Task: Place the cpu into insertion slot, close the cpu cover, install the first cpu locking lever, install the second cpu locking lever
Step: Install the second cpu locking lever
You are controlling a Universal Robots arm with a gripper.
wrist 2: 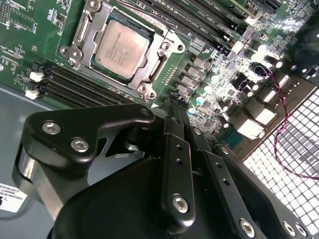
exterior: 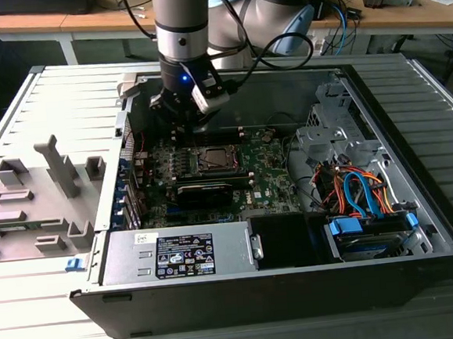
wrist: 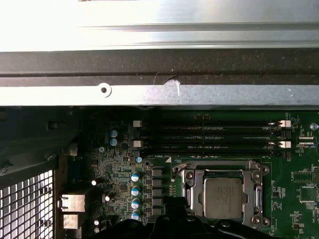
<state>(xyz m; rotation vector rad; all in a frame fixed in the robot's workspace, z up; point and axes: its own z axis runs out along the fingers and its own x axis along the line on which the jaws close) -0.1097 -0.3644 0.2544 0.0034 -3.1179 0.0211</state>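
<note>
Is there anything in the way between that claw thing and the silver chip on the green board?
Nothing visible does. In the second wrist view the gripper hangs just beside the insertion slot, and the cpu already lies in it under the cpu cover. Only the socket's metal frame and some board lie between them.

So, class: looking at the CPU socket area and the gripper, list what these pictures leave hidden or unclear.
- In the first wrist view, the near edge of the insertion slot is covered by the gripper.
- In the exterior view, the arm blocks the motherboard behind the socket.
- In the second wrist view, the cpu sits in the socket under the cpu cover, but whether the locking levers are latched can't be told.
</note>
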